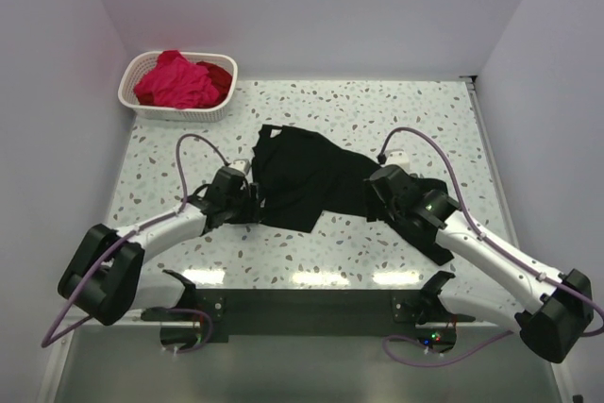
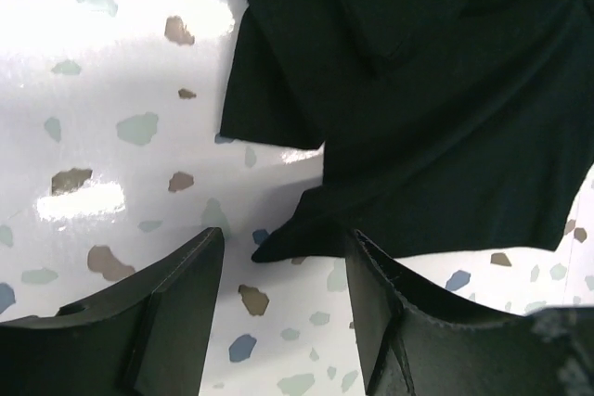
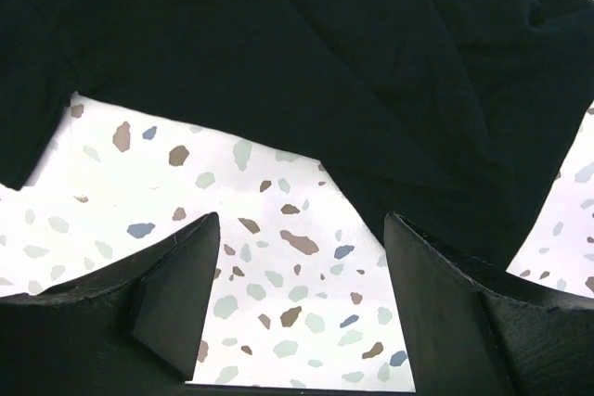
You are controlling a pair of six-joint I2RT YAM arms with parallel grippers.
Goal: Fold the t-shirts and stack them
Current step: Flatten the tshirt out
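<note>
1. Seen from overhead, a large black t-shirt (image 1: 307, 176) lies rumpled on the speckled table (image 1: 396, 110) at the centre of the frame. It sits between the two arms, and part of it trails toward the lower right under the right arm.
2. The left gripper (image 1: 251, 197) sits at the shirt's left edge, just left of centre. The right gripper (image 1: 375, 197) sits at its right edge, just right of centre.
3. In the left wrist view, the left gripper's jaws stand apart and clamp nothing. A corner of the black cloth pokes into the gap at lower centre, close to the finger on the right of the frame. The rest of the shirt fills the upper right, with bare table at the left.
4. In the right wrist view, the right gripper's jaws are spread wide with only bare speckled table between them. Black cloth covers the top of the frame and runs down the right side to the tip of the finger there. Whether it touches that finger cannot be told.
5. At the upper left of the overhead view, a white lattice basket (image 1: 179, 115) holds a bundled magenta-pink t-shirt (image 1: 172, 82). A deep red t-shirt (image 1: 219, 75) is tucked at its right. Both are well apart from the black shirt.
</note>
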